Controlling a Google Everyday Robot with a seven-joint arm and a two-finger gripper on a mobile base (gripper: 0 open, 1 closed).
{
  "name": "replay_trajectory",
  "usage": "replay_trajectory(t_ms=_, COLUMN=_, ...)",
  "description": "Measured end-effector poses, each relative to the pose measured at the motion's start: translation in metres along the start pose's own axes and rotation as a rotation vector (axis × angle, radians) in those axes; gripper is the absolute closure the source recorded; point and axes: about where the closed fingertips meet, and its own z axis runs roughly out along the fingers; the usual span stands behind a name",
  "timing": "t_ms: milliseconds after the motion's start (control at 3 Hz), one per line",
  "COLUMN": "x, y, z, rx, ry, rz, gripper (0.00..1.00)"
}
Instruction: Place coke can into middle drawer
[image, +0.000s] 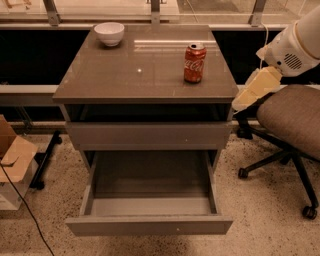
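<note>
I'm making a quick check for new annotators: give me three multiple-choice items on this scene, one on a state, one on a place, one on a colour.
1. How is the middle drawer? A) shut B) open only a crack C) pulled far out, nothing in it
2. Where does the coke can stand? A) in the middle drawer B) on the cabinet top, toward its right side C) on the ground
3. What colour is the bowl? A) white B) red C) blue
Answers: 1 C, its grey floor lies bare; 2 B, it stands upright there; 3 A, it is plainly white. The gripper hangs right of the cabinet, beside the chair, apart from the can.
</note>
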Motion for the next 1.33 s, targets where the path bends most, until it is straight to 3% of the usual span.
replay_trajectory(t_ms=333, x=-0.001, y=-0.013, z=0.017, rx=-0.013, ry=0.011, rz=0.0, gripper=0.0)
replay_trajectory(t_ms=667, x=0.0, y=-0.036, z=0.056, rx=-0.058, ry=0.029, rz=0.029, gripper=0.0)
replay_trajectory(t_ms=1333, x=-0.004, y=-0.044, z=0.073, rx=-0.05, ry=-0.013, rz=0.071, gripper=0.0)
